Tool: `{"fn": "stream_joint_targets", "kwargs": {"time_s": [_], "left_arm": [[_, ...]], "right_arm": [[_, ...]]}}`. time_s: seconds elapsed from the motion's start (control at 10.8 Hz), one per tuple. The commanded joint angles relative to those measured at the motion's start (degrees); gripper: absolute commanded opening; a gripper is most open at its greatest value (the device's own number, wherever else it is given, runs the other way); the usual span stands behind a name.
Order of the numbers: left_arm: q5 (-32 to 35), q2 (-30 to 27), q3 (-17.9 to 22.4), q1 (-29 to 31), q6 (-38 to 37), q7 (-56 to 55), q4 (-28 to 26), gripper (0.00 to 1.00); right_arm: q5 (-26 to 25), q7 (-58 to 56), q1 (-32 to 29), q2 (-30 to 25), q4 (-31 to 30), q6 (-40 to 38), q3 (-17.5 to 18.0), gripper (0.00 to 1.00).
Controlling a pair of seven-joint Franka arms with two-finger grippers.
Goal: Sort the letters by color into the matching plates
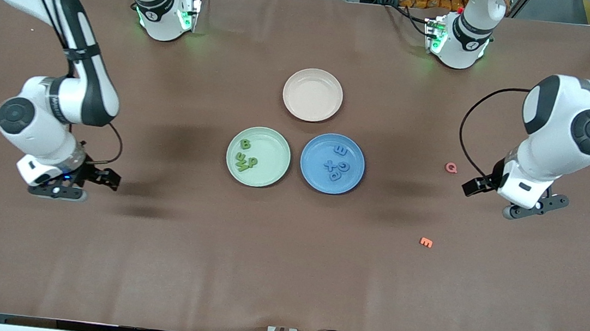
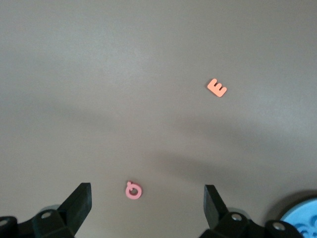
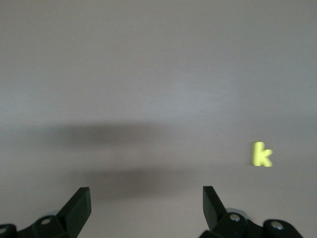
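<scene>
Beside the green plate, holding green letters, sits the blue plate with blue letters; sorting seems unfinished, and my left tool and right tool hang released above the worktop.

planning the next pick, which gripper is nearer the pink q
Left. The left gripper hangs just beside the pink Q, at the left arm's end; the right gripper is at the right arm's end.

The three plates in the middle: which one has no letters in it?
The beige-pink plate, the one farthest from the front camera. The green plate holds green letters and the blue plate holds blue letters.
</scene>
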Motion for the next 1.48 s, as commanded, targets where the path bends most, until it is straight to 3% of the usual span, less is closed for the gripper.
{"fn": "stream_joint_targets", "kwargs": {"time_s": [0.0, 0.28, 0.65, 0.93, 1.02, 1.2, 1.39], "left_arm": [[-3.31, -5.96, -0.47, 2.05, -5.63, 9.09, -1.47, 1.00], [-4.63, -9.58, 0.05, 2.05, -10.56, 11.94, -0.77, 1.00], [-5.86, -13.88, 1.72, 0.48, -13.91, 12.11, -0.33, 1.00], [-5.87, -15.99, 2.60, -0.32, -17.32, 13.86, 1.77, 1.00], [-5.87, -16.00, 4.87, -2.41, -20.13, 14.91, 3.78, 1.00], [-5.78, -16.00, 8.74, -5.15, -24.71, 17.63, 7.22, 1.00], [-5.87, -16.00, 8.84, -5.16, -25.25, 18.18, 7.67, 1.00]], "right_arm": [[1.65, -6.02, -3.20, 1.50, 3.51, -2.90, -1.69, 1.00], [1.65, -8.41, -3.48, 0.71, 5.10, -6.07, -3.98, 1.00], [4.29, -8.41, -2.25, -5.17, 9.66, -18.43, -5.12, 1.00], [4.37, -8.24, 1.26, -8.43, 17.55, -33.62, -8.02, 1.00], [4.37, -7.98, 1.79, -8.44, 20.89, -38.89, -8.46, 1.00], [4.29, -7.89, 2.41, -8.87, 25.91, -44.03, -8.73, 1.00], [4.29, -7.80, 2.85, -10.10, 29.08, -45.71, -8.64, 1.00]]}}
